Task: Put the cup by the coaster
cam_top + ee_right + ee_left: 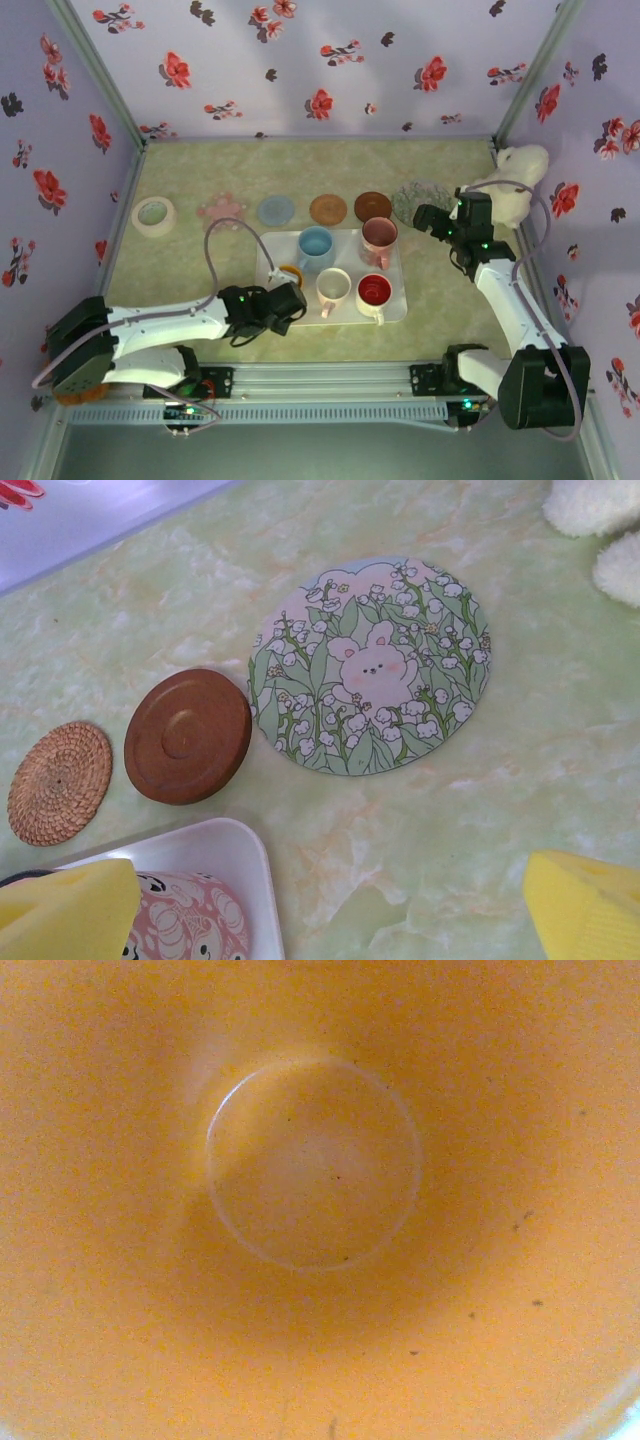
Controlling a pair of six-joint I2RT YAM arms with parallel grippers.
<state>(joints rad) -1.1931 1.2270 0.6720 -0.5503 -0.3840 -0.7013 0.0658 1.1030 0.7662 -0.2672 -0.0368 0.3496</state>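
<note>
My left gripper [283, 303] is down at the 9 o'clock edge of the white tray [395, 305], right over the orange cup [291, 270]. The left wrist camera looks straight into that cup [313, 1165]: orange wall all round, pale round floor in the middle. I can't see my fingers there, so I cannot tell whether this tool is clenched on the cup or loose.

The orange cup stands on the tray. A blue cup [315, 245] is at its 1 o'clock, a cream cup [333, 288] at its 3 o'clock, and a red cup [374, 292] and a pink cup [379, 238] are farther right.

The coasters run in a row at the tray's 12 o'clock, well apart from the orange cup: pink coaster [222, 210], blue coaster [275, 210], woven coaster [328, 209], brown coaster [372, 206] and rabbit coaster [422, 200].

My right gripper [435, 220] hangs at the tray's 2 o'clock, released, its yellow fingertips [65, 910] spread wide and holding nothing. Below it lies the rabbit coaster [368, 665]. The brown coaster [188, 736] is just beside it at 8 o'clock and the woven coaster [60, 782] is beyond that. A white plush toy [600, 520] sits at 2 o'clock.
</note>
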